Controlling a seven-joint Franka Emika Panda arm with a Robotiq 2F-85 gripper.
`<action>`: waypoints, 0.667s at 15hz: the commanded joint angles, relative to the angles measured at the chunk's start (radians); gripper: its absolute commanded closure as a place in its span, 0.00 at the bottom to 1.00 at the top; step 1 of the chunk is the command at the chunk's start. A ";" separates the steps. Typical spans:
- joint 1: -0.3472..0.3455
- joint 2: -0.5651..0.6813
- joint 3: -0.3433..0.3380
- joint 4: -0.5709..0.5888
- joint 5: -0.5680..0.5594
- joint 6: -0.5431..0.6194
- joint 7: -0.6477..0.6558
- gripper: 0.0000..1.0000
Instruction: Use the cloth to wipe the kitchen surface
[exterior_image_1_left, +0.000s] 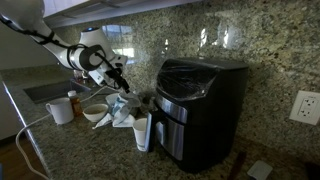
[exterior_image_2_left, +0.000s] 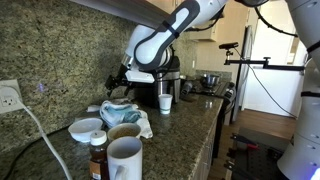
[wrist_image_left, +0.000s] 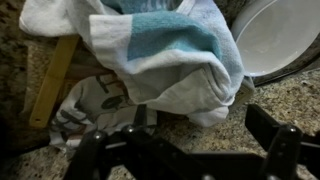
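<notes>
Cloth (wrist_image_left: 160, 60): bunched, long axis 10-to-4 o'clock, fold pointing 5
Gripper (wrist_image_left: 180, 135): jaws spread, empty
Wrist view only: wooden strip (wrist_image_left: 55, 85), 9 o'clock

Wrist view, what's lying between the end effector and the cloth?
Bare granite counter and a crumpled white item with a grey print separate the end effector from the cloth, as seen in the wrist view.

Black appliance (exterior_image_1_left: 200, 105), white mug (exterior_image_1_left: 60, 110), white bowl (exterior_image_1_left: 95, 113) — wall outlet (exterior_image_1_left: 305, 106) beyond
</notes>
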 joint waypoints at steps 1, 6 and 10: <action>0.015 -0.150 -0.019 -0.050 0.144 -0.197 -0.118 0.00; 0.034 -0.303 -0.077 -0.105 0.177 -0.484 -0.136 0.00; 0.027 -0.423 -0.109 -0.244 0.182 -0.612 -0.138 0.00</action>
